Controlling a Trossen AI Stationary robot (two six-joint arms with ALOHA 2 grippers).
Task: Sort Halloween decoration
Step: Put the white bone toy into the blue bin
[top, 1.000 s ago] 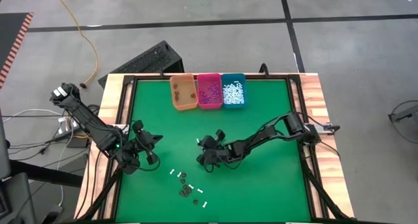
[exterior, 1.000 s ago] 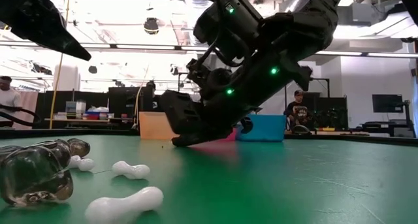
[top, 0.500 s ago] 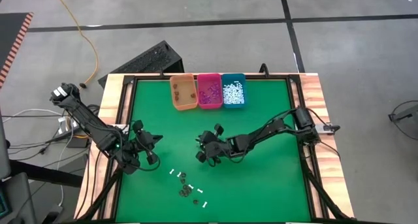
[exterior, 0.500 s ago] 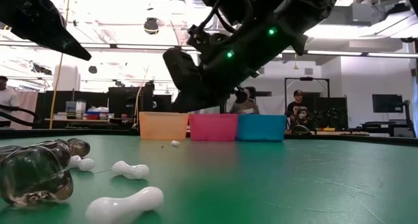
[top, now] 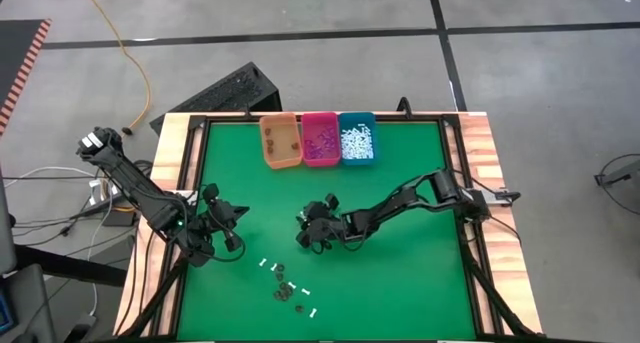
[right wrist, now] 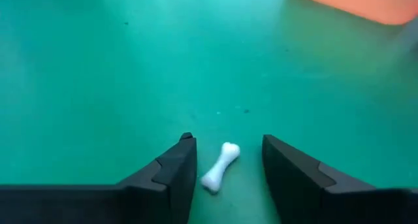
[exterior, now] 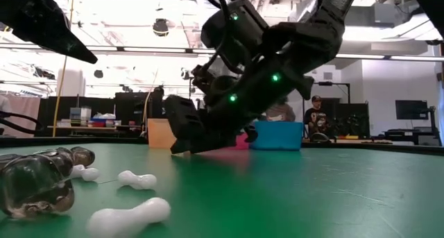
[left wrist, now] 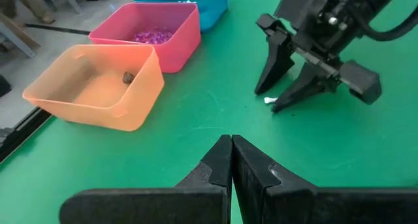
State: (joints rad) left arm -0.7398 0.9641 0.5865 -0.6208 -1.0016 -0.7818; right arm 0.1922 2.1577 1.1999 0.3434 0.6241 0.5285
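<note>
From above, the right pincer [top: 303,235] is largely masked by its own arm, and the white bone [right wrist: 221,166] beneath it cannot be made out there. In the low view the same arm [exterior: 263,71] blocks most of the pink bin [exterior: 241,141] and part of the teal bin [exterior: 281,135]; only a corner of the orange bin [exterior: 158,133] is seen. The contents of the teal bin are cut off in the left wrist view. A dark translucent piece [exterior: 35,182] is cropped at the low view's edge.

The three bins are lined up against the far edge of the bench [top: 400,283]: orange [top: 281,141], pink [top: 321,138], teal [top: 357,137]. The remaining loose decorations [top: 288,283], white bones and dark pieces, are gathered near the front edge, left of centre. The right half of the green surface is open, as is the strip between the bins and the arms.

The right pincer is lowered to the surface near the bench's middle, its fingers [right wrist: 175,172] spread apart with the white bone lying loose on the green between them, touched by neither. The bone is seen from the left wrist at the fingertips [left wrist: 268,100]. The left pincer [left wrist: 231,160] is held pressed shut and empty, parked near the left edge of the bench [top: 228,235]. Purple bits [left wrist: 154,36] lie in the pink bin and a dark piece [left wrist: 128,76] in the orange one.
</note>
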